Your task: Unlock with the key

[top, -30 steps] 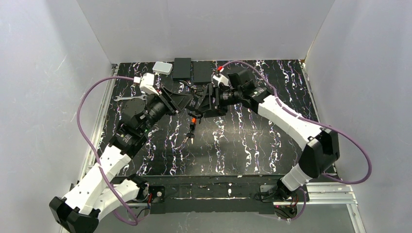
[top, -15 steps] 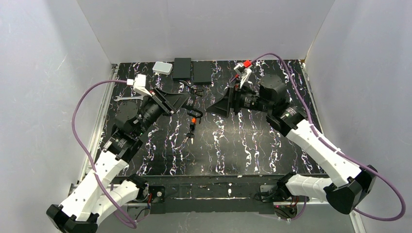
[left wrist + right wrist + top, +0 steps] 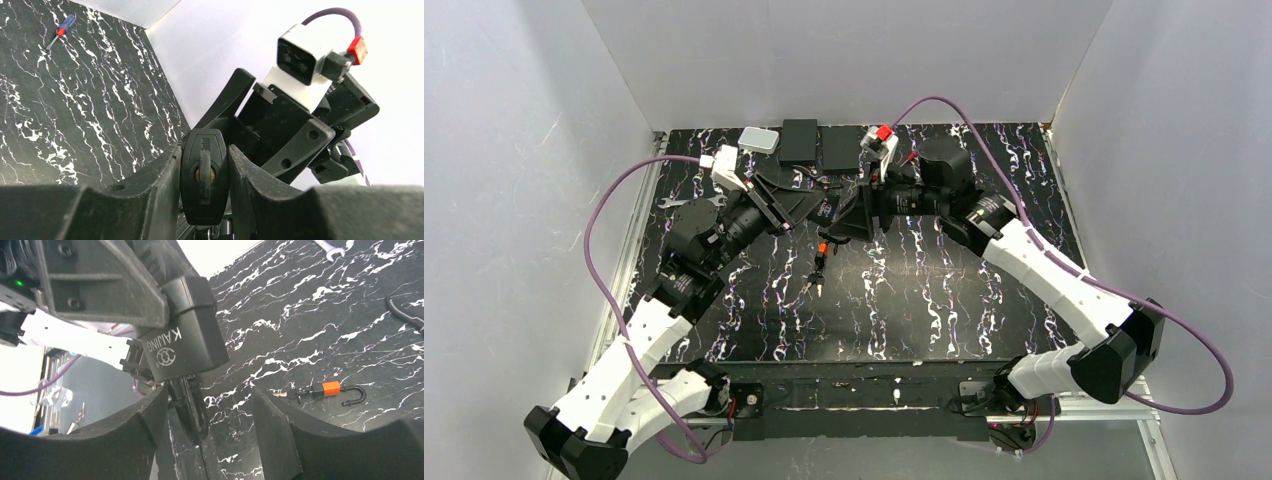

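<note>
The left gripper (image 3: 204,159) is clamping the black padlock (image 3: 204,187) in the air, the right gripper (image 3: 207,396) is hanging slack around its shackle (image 3: 192,415), and the keys are lying apart on the table (image 3: 310,305), so the unlocking seems not yet done.

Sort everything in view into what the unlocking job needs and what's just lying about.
Job in hand: black KAIJING-stamped padlock, clamped in the left gripper; tiny black-headed keys on an orange-and-black hook clip, lying on the table.
Lying about: red-and-blue-handled screwdriver; silvery open-ended wrench; small pale grey box; two flat black boxes.
</note>
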`<move>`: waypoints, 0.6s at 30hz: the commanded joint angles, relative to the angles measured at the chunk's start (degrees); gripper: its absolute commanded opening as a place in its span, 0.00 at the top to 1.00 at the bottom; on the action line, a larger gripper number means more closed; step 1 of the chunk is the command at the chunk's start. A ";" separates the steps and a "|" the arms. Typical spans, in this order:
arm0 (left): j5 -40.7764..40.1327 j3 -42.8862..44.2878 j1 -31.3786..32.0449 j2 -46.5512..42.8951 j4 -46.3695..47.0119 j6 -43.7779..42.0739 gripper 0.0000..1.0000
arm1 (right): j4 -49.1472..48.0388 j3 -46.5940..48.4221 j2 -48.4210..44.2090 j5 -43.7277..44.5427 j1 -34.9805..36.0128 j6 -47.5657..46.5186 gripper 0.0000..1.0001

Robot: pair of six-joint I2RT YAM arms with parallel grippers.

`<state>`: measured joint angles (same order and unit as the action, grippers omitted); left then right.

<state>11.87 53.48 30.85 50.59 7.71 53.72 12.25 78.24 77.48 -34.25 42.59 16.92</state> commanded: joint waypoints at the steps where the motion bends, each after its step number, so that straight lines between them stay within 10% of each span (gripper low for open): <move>1: 0.30 3.55 -0.17 -1.20 5.94 0.74 1.00 | -0.47 0.59 0.12 -2.88 1.58 -2.34 0.36; 18: 0.55 0.99 -0.15 -1.04 11.83 -3.53 1.00 | -13.17 -4.14 2.26 -9.09 3.00 7.24 0.96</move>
<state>11.42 53.59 30.69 51.34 8.82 53.06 6.25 75.60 79.96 -40.76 45.95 19.15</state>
